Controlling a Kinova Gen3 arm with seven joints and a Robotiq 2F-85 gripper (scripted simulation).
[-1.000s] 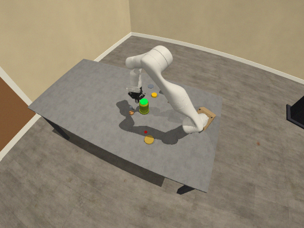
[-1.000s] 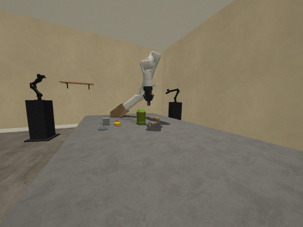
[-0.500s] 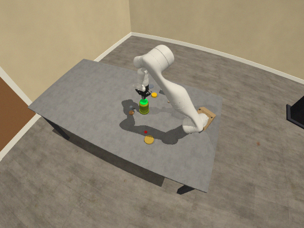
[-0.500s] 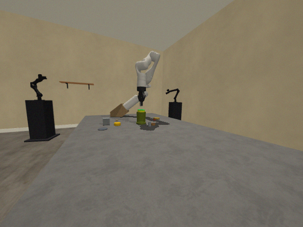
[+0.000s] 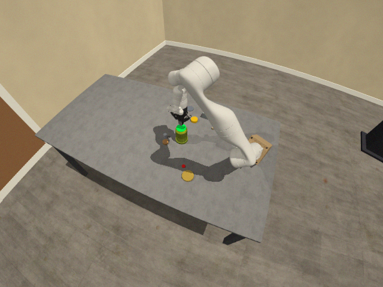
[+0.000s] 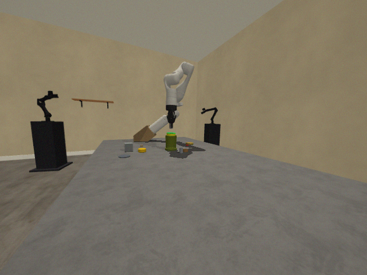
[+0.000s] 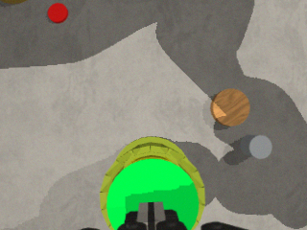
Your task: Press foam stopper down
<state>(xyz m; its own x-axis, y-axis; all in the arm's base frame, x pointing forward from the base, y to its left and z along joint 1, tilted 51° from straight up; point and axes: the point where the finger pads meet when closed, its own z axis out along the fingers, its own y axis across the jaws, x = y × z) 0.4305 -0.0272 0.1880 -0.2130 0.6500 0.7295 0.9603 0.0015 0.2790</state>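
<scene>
An olive-green jar (image 5: 181, 136) (image 6: 170, 143) (image 7: 111, 172) stands upright on the grey table (image 5: 102, 117) (image 6: 207, 207). A bright green foam stopper (image 5: 181, 128) (image 6: 170, 133) (image 7: 149, 189) sits in its mouth and stands slightly proud of the rim. My gripper (image 5: 180, 119) (image 6: 171, 125) (image 7: 151, 211) is shut and empty, pointing straight down. It hangs a short way above the stopper, apart from it.
Near the jar lie a wooden disc (image 5: 166, 142) (image 7: 230, 107), a small grey disc (image 5: 165, 134) (image 7: 260, 147), a yellow puck (image 5: 194, 119) (image 6: 141, 149), a red dot (image 5: 184, 165) (image 7: 58, 12), a larger yellow disc (image 5: 187, 176), a grey cube (image 6: 128, 146) and a flat grey disc (image 6: 124, 156).
</scene>
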